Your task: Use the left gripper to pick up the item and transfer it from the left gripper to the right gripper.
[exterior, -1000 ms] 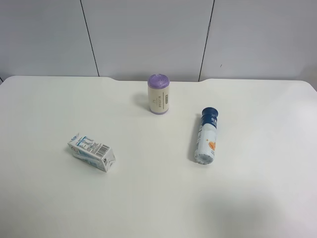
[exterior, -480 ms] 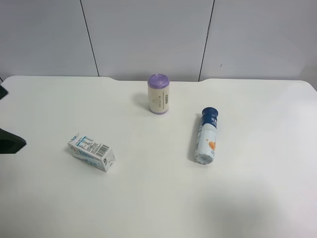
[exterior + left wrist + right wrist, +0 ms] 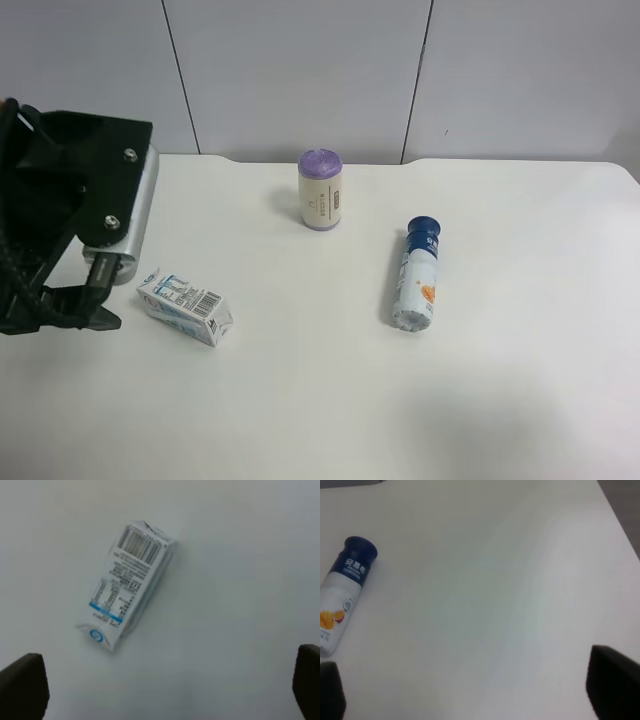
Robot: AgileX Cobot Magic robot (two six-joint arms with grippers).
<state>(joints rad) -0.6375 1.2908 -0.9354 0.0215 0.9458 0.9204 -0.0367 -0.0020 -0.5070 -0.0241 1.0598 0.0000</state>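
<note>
**Approach: left fingers (image 3: 22, 687) to carton (image 3: 186, 307)**

Carton lies on its side on the worktop (image 3: 320, 400), barcode up. It is near the left fingers, untouched and not yet between them. Left fingers are spread wide and empty. Right fingers (image 3: 612, 680) are also spread and empty, well apart from the carton. Best move, I judge: centre over the carton, turn the wrist so the fingers straddle its narrow width, lower, and pinch mid-body. Leave one end free for the handover.

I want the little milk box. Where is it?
In the exterior high view, the carton lies on its side at the table's left, close beside the left gripper, far from the bottle.
</note>
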